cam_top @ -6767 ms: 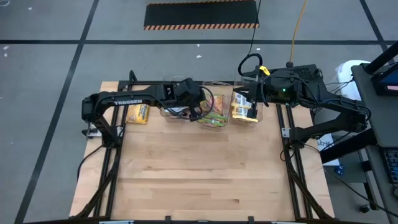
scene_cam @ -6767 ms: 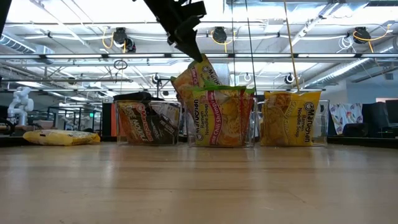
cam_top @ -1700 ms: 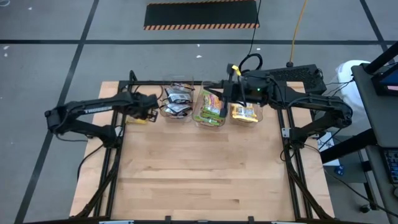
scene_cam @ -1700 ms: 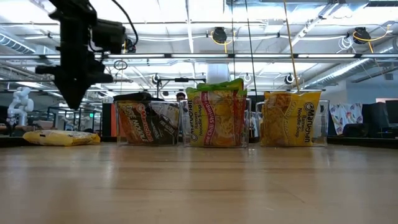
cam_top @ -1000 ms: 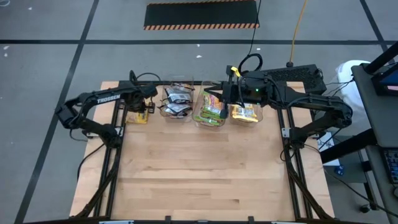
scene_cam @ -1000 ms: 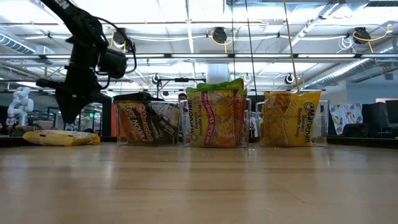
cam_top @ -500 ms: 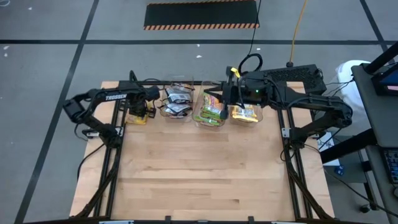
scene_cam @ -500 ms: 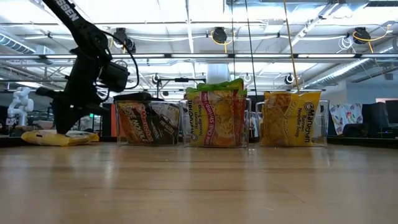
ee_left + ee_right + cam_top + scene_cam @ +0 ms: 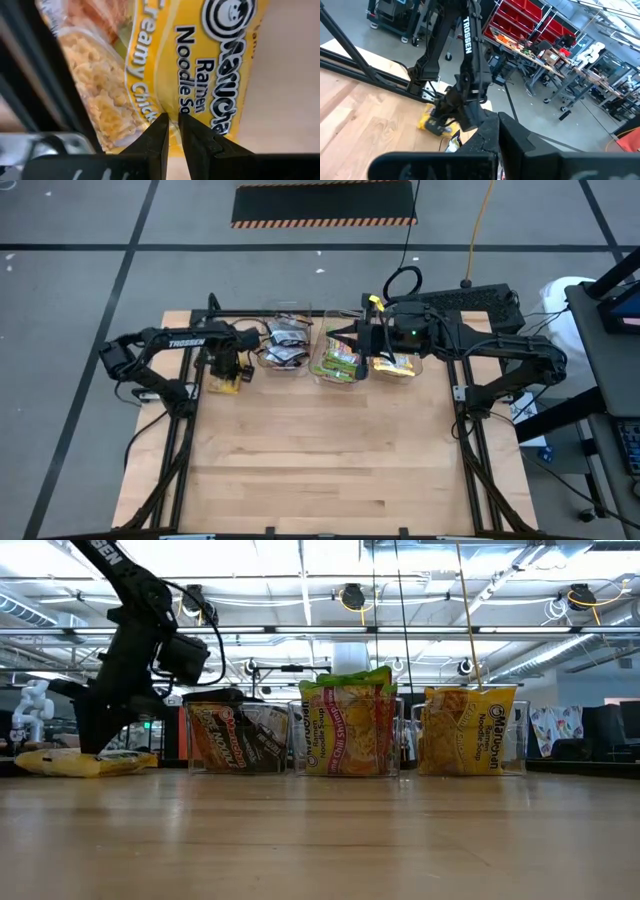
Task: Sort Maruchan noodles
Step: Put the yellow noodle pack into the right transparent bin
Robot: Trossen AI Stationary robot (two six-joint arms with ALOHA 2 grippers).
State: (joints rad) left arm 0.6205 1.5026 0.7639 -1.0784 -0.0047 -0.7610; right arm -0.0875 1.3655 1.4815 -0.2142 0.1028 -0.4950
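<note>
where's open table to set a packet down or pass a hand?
The table is bare all along the near side of the three bins, between the side rails. Crowded: the far edge, with the bins, the right claw above them, and the left claw pinching the yellow packet at the far-left corner.

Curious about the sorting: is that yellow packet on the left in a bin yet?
No. The yellow packet lies on the table, pinched by the left gripper.
</note>
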